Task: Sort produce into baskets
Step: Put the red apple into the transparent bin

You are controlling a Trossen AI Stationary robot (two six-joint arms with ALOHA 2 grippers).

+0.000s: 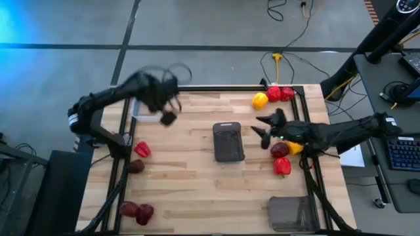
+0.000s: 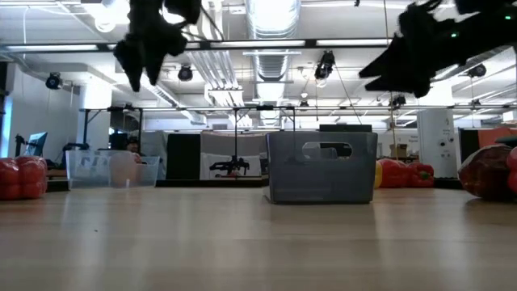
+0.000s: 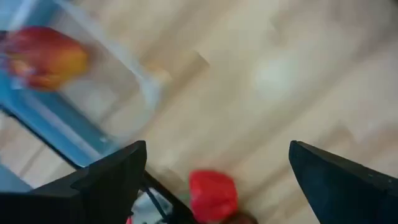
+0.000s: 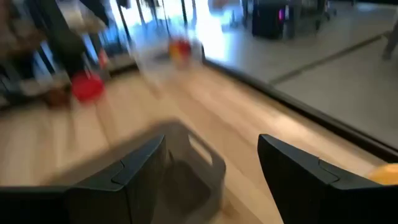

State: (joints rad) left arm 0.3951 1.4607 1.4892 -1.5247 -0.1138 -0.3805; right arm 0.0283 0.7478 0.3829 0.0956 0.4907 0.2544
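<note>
Left gripper [image 1: 168,111] is raised above the table's far left area, just beside the clear plastic basket [image 1: 141,110]; fingers [image 3: 112,177] are spread wide with nothing between them. In the left wrist view, 1 reddish-yellow piece [image 3: 45,57] lies inside the clear basket and a red pepper [image 3: 212,194] lies on the wood outside it. Right gripper [image 1: 268,128] is lifted off the table just right of the centre mesh basket [image 1: 229,141]; its fingers [image 4: 121,171] are parted and empty. The second mesh basket [image 1: 292,212] sits at the near right corner. Produce on the table [image 1: 190,190]: yellow pepper [image 1: 260,100] and 2 red peppers [image 1: 280,94] at the far right edge; a dark red apple [image 1: 280,149], a yellow piece [image 1: 294,148] and a red pepper [image 1: 282,166] under the right arm; a red pepper [image 1: 142,149] and dark apple [image 1: 135,166] at left; 2 dark red pieces [image 1: 136,211] at the near left corner.
</note>
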